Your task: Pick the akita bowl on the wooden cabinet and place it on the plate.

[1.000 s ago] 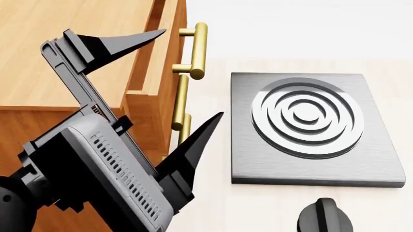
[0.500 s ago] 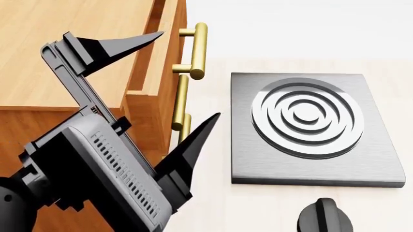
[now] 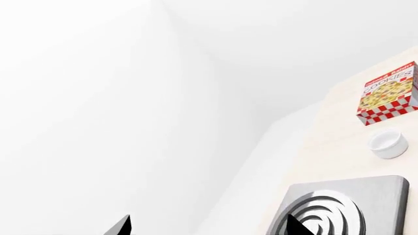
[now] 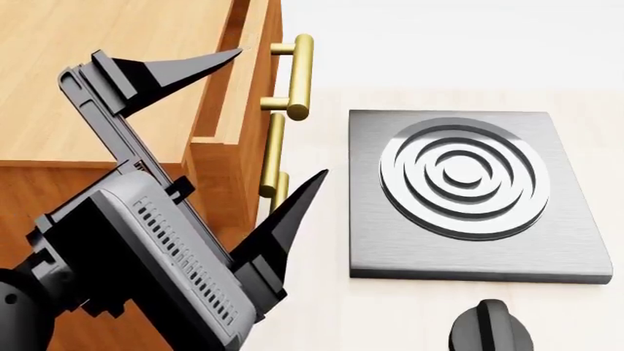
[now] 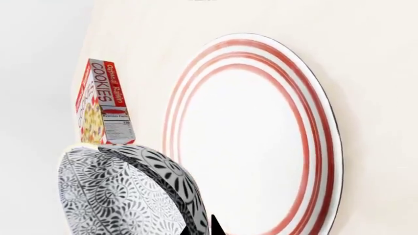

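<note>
I see the wooden cabinet (image 4: 107, 80) at my left, and the left pincer (image 4: 276, 113) over its edge with its jaws spread wide, holding nothing. The grey stove (image 4: 468, 194) lies on the table (image 4: 390, 314) beside it. In the right wrist view the plate (image 5: 255, 132) fills the frame, the cookie box (image 5: 104, 103) beyond it. The akita bowl (image 5: 124, 196) sits close against the right pincer (image 5: 205, 227); I judge it gripped, though the jaws are barely visible. Carrying step: next I centre it over the plate, lower, release.
</note>
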Motion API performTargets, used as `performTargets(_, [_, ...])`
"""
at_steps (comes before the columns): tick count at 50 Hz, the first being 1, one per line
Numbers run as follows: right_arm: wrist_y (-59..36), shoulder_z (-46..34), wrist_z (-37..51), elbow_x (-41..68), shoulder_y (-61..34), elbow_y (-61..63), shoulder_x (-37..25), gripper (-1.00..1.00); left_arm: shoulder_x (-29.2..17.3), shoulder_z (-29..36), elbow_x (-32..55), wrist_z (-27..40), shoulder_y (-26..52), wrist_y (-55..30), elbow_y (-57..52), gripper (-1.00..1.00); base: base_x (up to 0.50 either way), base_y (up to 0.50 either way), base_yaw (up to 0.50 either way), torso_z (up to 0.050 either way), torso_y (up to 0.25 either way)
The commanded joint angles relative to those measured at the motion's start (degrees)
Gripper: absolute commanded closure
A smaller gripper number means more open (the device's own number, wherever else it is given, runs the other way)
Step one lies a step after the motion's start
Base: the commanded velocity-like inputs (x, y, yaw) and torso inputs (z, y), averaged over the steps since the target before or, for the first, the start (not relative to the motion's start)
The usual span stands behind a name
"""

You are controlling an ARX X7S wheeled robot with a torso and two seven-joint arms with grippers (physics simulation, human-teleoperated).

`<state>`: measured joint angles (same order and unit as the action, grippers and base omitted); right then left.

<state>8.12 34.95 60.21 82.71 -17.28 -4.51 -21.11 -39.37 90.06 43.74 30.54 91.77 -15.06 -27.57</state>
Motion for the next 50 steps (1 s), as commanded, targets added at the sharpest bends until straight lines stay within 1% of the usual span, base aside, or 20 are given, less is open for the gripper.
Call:
performTargets(1, [1.28, 0.30, 0.69, -1.30, -1.82, -0.06, 0.16, 1.00, -0.11, -0.13, -0.07, -0.02, -0.34, 0.09, 0.03, -1.00, 0.00, 0.00, 0.00, 0.000, 0.000])
performTargets(26, [1.58, -0.96, 3.73, -3.24, -5.95, -0.30, -1.50, 1.00, -0.25, -0.38, -0.21, -0.39, -0.87, 0.10, 0.58, -1.00, 0.00, 0.00, 0.00, 0.000, 0.000])
performTargets(50, [1.44, 0.79, 2.40, -3.09, -3.54, -0.86, -2.98, 1.00, 0.13, -0.41, -0.82, -0.84, -1.90, 0.59, 1.71, -1.00, 0.00, 0.00, 0.00, 0.000, 0.000])
